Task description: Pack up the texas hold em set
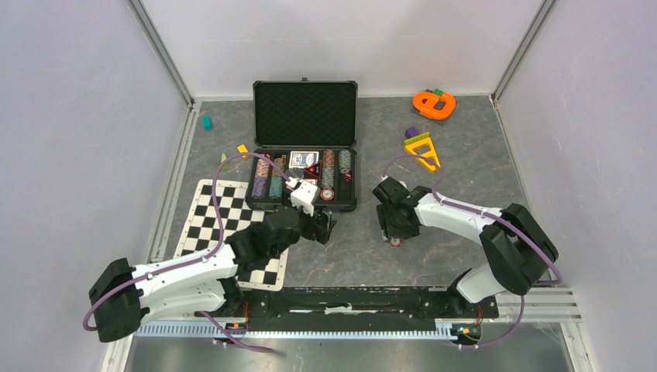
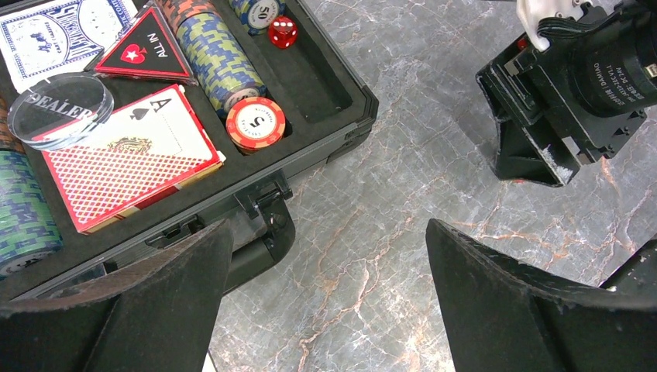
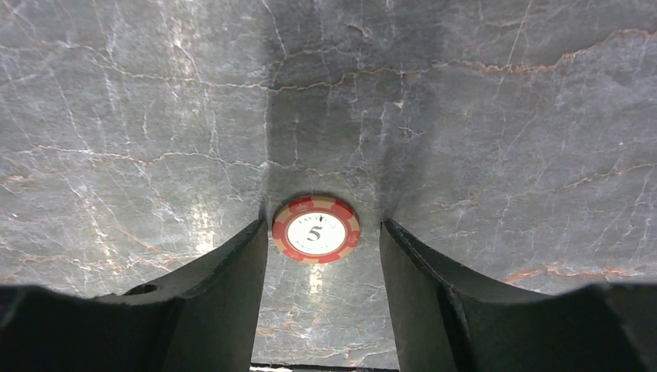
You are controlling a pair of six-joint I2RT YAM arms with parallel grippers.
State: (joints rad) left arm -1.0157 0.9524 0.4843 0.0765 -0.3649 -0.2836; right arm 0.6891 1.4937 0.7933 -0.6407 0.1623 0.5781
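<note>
Straddling a red-and-white chip [image 3: 315,229] that lies flat on the grey marbled worktop [image 3: 503,93], the right hand [image 3: 322,232] has its jaws parted, one finger on each side. One fingertip looks almost against the chip's rim and the other stands clear, so nothing is clamped. From above, that hand [image 1: 395,235] hides only part of the chip, and its white centre and red rim show at the hand's near edge. It sits to the right of the black briefcase [image 1: 305,114], which lies open mid-worktop with its lid raised at the far side.

The left hand [image 1: 321,227] covers part of the case's near edge in the overhead view, and its arm crosses the checkered mat [image 1: 225,217]. Its own camera shows the left hand [image 2: 325,310] spread wide and empty over bare worktop, just off the case's near right corner. That view cuts the case off at the left and top.

Only the left wrist view makes the contents legible:
- a second chip [image 2: 256,122] marked "5", leaning at the end of a blue-and-yellow chip row [image 2: 217,58]
- a chip marked "50" [image 2: 259,12], half cut off
- a red die [image 2: 283,32]
- a clear disc [image 2: 60,108] reading "DEALER"
- a triangular plaque [image 2: 143,50] reading "ALL IN"
- a red card deck [image 2: 128,159] showing an ace of spades
- a blue card deck [image 2: 58,31], whose printing is too cropped to read

The loose chip reads "5"; the small lettering around that numeral is illegible.
</note>
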